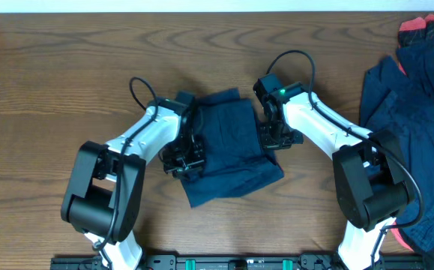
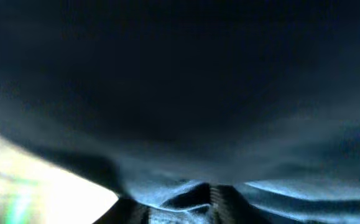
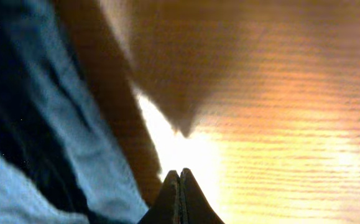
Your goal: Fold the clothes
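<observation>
Wood-grain table, overhead: a navy folded garment lies between the two arms. The left pincer is on its left edge, the right pincer just beside its right edge. A pile of clothes sits well out past the right pincer.

Left wrist: dark fabric is pressed close over the lens. Cannot tell how the jaws stand or whether they hold cloth.

Right wrist: jaws pressed fully together, nothing between them, over bare wood. Blue cloth lies just to one side.

A wood-grain table fills the view, with a black rail along its near edge.
</observation>
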Action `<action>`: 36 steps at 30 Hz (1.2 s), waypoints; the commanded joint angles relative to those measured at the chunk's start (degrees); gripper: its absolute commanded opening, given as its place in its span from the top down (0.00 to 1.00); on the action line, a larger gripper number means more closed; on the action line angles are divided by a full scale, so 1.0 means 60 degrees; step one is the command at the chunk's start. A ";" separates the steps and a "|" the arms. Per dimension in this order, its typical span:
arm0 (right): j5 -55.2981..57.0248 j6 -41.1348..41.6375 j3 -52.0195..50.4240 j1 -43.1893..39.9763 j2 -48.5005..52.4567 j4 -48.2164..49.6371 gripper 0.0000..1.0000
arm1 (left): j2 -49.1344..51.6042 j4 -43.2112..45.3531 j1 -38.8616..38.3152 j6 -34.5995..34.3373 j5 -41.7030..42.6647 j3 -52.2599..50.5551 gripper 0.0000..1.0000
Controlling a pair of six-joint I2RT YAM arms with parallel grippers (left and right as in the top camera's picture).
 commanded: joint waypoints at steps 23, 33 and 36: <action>-0.2557 -0.0007 0.0430 0.0619 -0.2659 -0.0637 0.75 | -0.2958 0.4696 0.1931 0.2452 -0.3053 -0.0091 0.11; -0.2554 0.0277 0.0178 0.1643 -0.1064 -0.0637 0.99 | -0.0404 0.5475 0.2102 0.2550 -0.1548 -0.0095 0.26; -0.2554 0.0280 0.0178 0.1781 -0.0433 -0.0652 0.99 | 0.0040 0.4980 0.2102 0.2554 -0.1435 -0.0095 0.32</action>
